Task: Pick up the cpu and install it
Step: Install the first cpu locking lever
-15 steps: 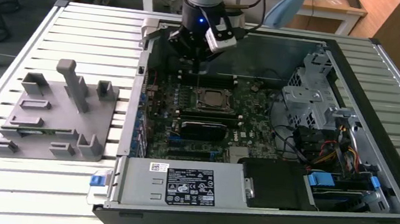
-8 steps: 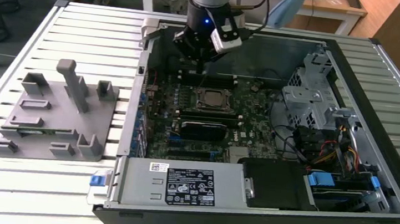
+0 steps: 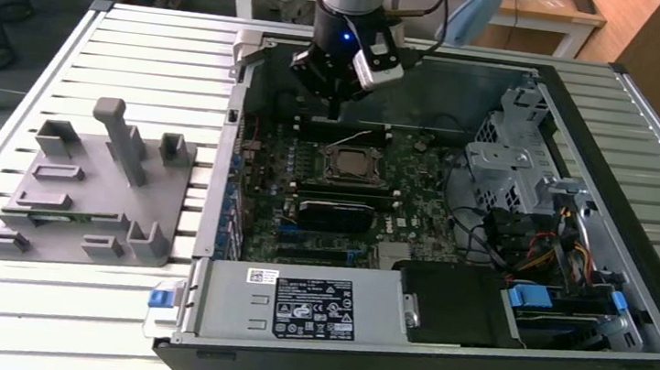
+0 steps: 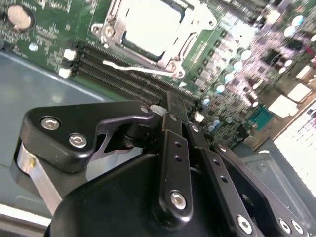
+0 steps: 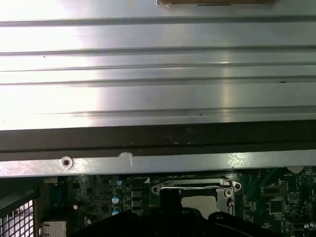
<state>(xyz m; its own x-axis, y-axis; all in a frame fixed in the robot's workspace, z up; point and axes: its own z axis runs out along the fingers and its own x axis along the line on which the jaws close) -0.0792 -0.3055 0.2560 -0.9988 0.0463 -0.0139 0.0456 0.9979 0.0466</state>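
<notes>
Slatted metal tabletop (image 3: 108, 309) carries an open computer case (image 3: 435, 362) lying on its side, with a grey holder block (image 3: 96, 193) standing apart from it toward the exterior view's left. Inside the case lies the green circuit board (image 3: 420, 204), and the cpu (image 3: 346, 164) sits in its socket (image 3: 370, 178) near the middle of the board, silver top up; the second wrist view shows it (image 4: 148, 27) framed by the metal socket bracket (image 4: 195, 29), with a thin lever (image 4: 133, 68) lying alongside. The gripper (image 3: 333, 112) hangs over the board just beyond the socket, toward the case's far wall, holding nothing. In the second wrist view its black fingers (image 4: 174, 106) look pressed together, their tips pointing toward the memory slots (image 4: 123, 81) beside the socket.
</notes>
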